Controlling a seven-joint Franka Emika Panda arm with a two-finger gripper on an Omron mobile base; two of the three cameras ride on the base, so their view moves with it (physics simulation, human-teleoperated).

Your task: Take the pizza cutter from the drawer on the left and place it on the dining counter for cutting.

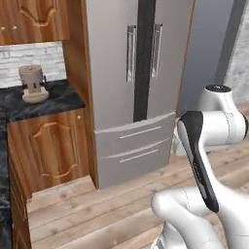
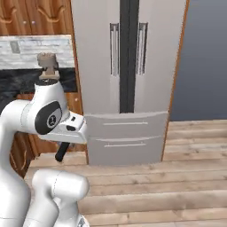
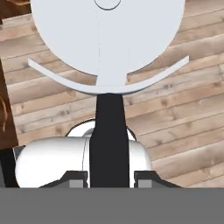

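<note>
The pizza cutter (image 3: pixel 107 39) stands in the hand view with its round pale-grey wheel at the top and its black handle running down between my fingertips (image 3: pixel 76 179). My gripper (image 3: pixel 111 179) is shut on that handle. In the right base view the gripper (image 2: pixel 67 141) hangs low in front of the arm, over the wooden floor, and a dark piece of the pizza cutter (image 2: pixel 62 153) sticks out below it. The drawer and the dining counter are out of view.
A steel fridge (image 1: pixel 131 87) with two lower drawers stands straight ahead. To its left is a black marble worktop (image 1: pixel 58 99) on brown cabinets (image 1: pixel 51 151), carrying a small brown appliance (image 1: pixel 33 83). Plank floor (image 2: pixel 168 177) lies in front of the fridge.
</note>
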